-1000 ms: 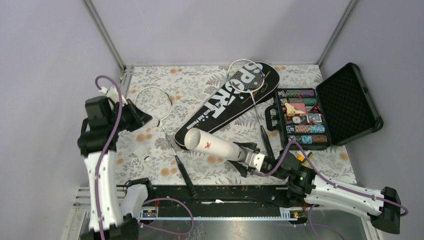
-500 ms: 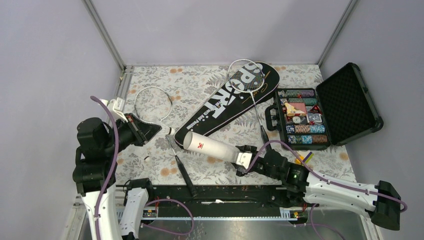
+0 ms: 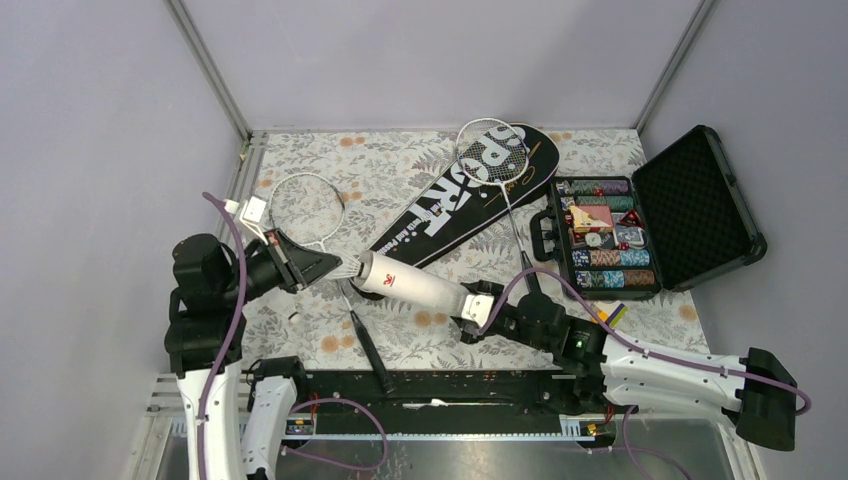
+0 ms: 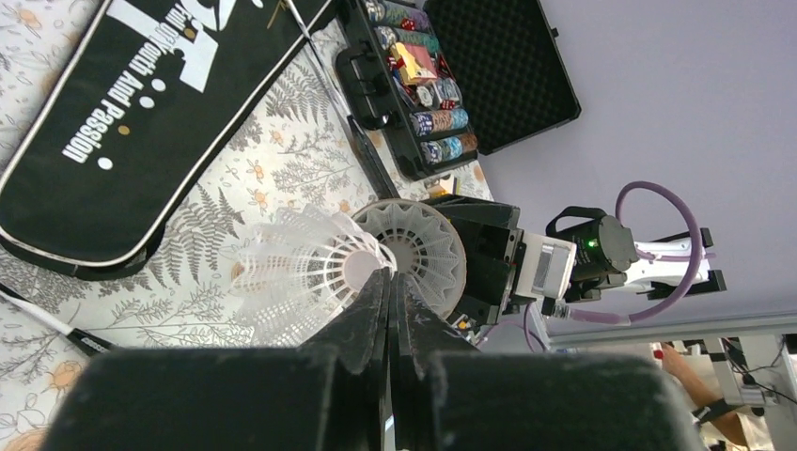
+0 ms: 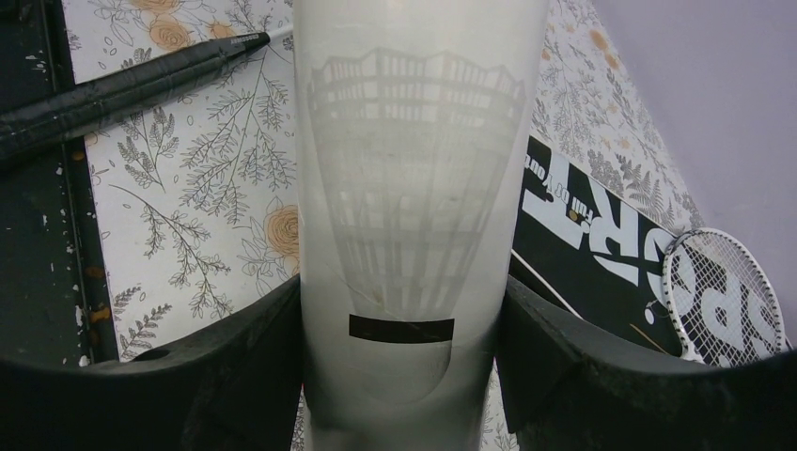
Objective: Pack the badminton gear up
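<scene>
Presently the left gripper [image 4: 388,280], closed tight, pinches the shuttlecock [image 4: 301,268] at the mouth of the white tube [image 3: 412,284], above the table's [image 3: 400,160] left-middle. The right gripper [image 3: 478,315] clasps the tube's base. Skirt judged featherlight and crushable; grip gently.

White shuttlecock [image 4: 301,272] seemingly touches mouth of tilted white tube [image 3: 415,285].
</scene>
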Tool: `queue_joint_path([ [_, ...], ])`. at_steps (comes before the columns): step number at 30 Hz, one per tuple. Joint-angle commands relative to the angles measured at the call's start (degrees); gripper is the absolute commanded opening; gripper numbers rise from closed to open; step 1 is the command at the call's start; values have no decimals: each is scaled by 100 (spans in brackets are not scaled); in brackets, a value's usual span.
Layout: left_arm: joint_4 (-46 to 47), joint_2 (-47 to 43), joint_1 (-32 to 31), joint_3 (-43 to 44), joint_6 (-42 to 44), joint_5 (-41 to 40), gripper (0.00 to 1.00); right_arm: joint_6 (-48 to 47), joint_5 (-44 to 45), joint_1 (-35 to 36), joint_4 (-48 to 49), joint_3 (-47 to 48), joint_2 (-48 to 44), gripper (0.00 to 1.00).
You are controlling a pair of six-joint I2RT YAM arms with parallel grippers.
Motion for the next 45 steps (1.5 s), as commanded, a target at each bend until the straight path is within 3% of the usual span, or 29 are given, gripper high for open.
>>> queue_joint_path([
  [1,1246,-210,-11,-427,-741,500,0,124,-149,5,753,318,195,41],
  [6,3384,-390,-35,-1377,-2465,936,0,-22,-254,5,1023,313,364,41],
  [14,3638,-278,-262,-1588,-2674,923,1,-168,-145,11,1152,613,703,41],
  [17,3486,-157,-270,-1295,-2531,1050,38,-134,-151,5,1253,531,648,41],
  [20,2649,-16,-265,-645,-1956,830,62,-20,-254,10,1270,277,367,40],
  [24,1636,115,-265,112,-1266,567,75,94,-257,7,1203,44,45,40],
  [31,759,307,-265,350,-275,161,75,62,-308,7,963,10,-266,41],
  [45,688,396,-295,-368,-63,567,79,-17,-618,5,1161,247,-109,40],
])
